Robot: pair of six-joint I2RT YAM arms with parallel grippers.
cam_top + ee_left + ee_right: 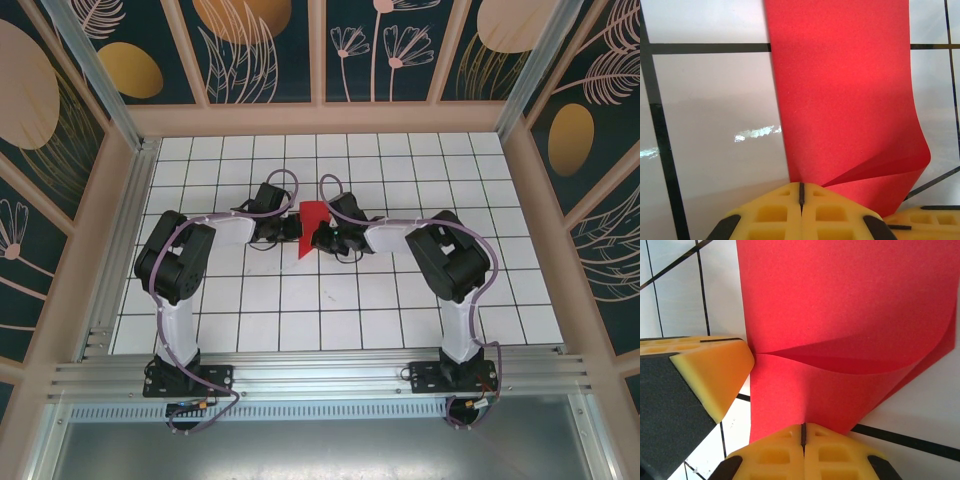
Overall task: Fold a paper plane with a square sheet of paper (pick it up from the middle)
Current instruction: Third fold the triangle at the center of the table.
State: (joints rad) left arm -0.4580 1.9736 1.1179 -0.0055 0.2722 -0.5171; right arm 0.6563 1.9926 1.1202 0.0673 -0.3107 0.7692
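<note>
The square sheet of paper (312, 222) is bright red and lies between both arms on the middle of the grid table. It is bent over on itself into a soft fold, with no sharp crease. In the left wrist view my left gripper (801, 192) is shut on the near edge of the paper (840, 100), yellow pads pressed together. My right gripper (803, 432) is likewise shut on the paper (840, 305), whose curled flap arches across that view. The two grippers (290, 228) (320, 238) pinch it close together, left one on the left.
The white grid table (400, 300) is boxed in by wooden walls (330, 118) at the back and sides. A metal rail (320, 375) runs along the near edge. A yellow finger of the other arm (710, 370) sits just left of the paper in the right wrist view.
</note>
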